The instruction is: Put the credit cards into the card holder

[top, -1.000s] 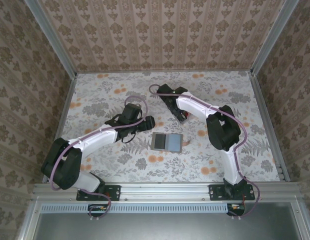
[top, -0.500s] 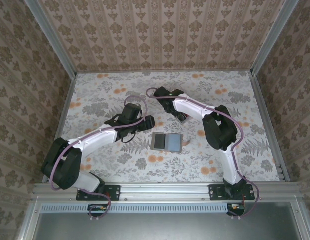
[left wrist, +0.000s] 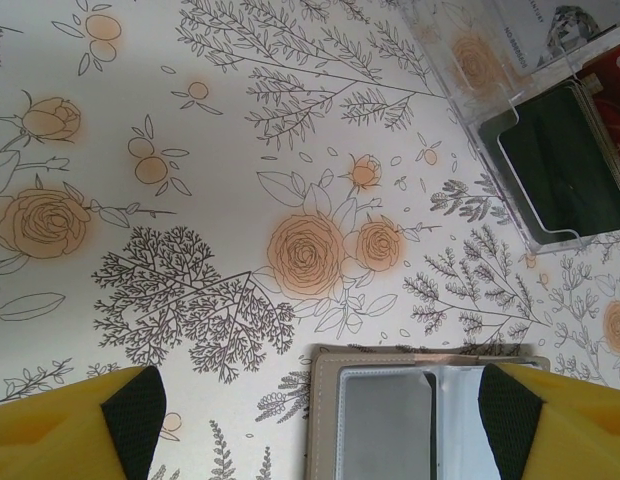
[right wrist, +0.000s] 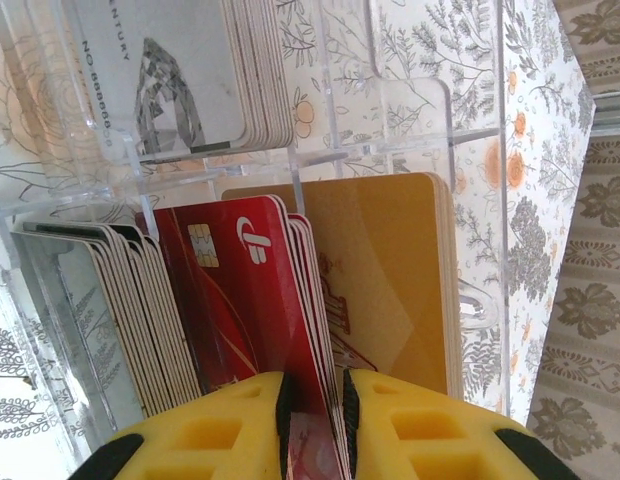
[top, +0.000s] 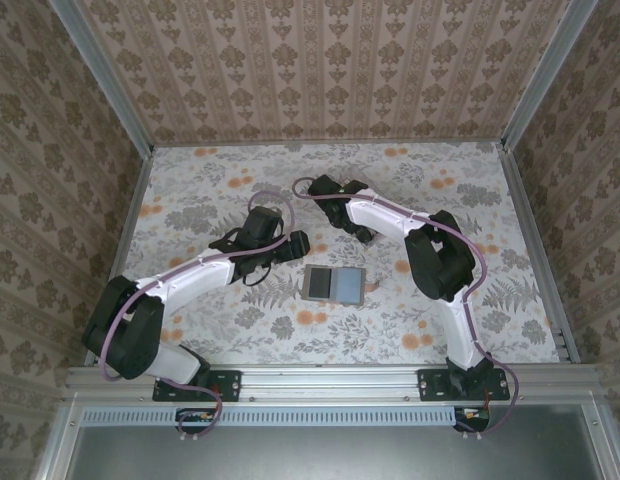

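The grey-taupe card holder (top: 334,284) lies open and flat in the middle of the table. In the left wrist view the card holder (left wrist: 420,415) sits between the wide-apart fingers of my left gripper (left wrist: 322,420), which is open and holds nothing. In the top view my left gripper (top: 298,245) hovers just left of the holder. My right gripper (right wrist: 315,420) reaches into a clear box (right wrist: 475,200) and is shut on the upright red credit cards (right wrist: 230,290). Orange-yellow cards (right wrist: 390,270) stand right beside them. From above, my right gripper (top: 360,232) is behind the holder.
The clear box (left wrist: 490,100) has several compartments, with pale cards (right wrist: 160,90) at the back and tan-edged cards (right wrist: 110,320) on the left. A black card (left wrist: 565,165) stands at its near side. Patterned walls enclose the floral table (top: 210,190).
The right wrist has shifted slightly left over the clear box. The left arm and the card holder have stayed still.
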{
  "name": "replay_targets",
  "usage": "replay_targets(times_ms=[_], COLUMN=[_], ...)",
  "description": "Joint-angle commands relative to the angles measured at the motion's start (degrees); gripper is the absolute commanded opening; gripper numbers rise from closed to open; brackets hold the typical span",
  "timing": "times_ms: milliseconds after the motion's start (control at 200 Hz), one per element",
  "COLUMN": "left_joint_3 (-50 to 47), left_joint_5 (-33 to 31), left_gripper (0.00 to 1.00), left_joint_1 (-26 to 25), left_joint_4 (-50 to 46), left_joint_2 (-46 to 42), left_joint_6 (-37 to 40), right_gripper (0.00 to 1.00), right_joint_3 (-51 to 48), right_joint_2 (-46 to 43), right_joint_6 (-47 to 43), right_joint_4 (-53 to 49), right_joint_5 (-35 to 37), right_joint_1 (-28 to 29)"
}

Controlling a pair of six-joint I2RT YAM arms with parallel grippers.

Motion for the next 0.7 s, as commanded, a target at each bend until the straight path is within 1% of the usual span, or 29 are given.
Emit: replay_targets(times_ms=[0, 695], left_joint_3=[-1.0, -0.6], left_joint_5=[0.6, 1.1], left_gripper=[0.85, 0.85], left_joint_1=[0.3, 0.3], left_joint_4=[0.1, 0.5], left_joint_2=[-0.4, 0.3], left_joint_6=[-0.8, -1.1], right_gripper=[0.25, 0.25], right_joint_3=[-0.8, -1.8], right_joint_2=[-1.9, -4.0], right_joint_6=[-0.3, -0.1], right_joint_4=[0.0, 0.7], right_joint_5=[3.4, 3.8], right_joint_1=[-0.1, -0.2])
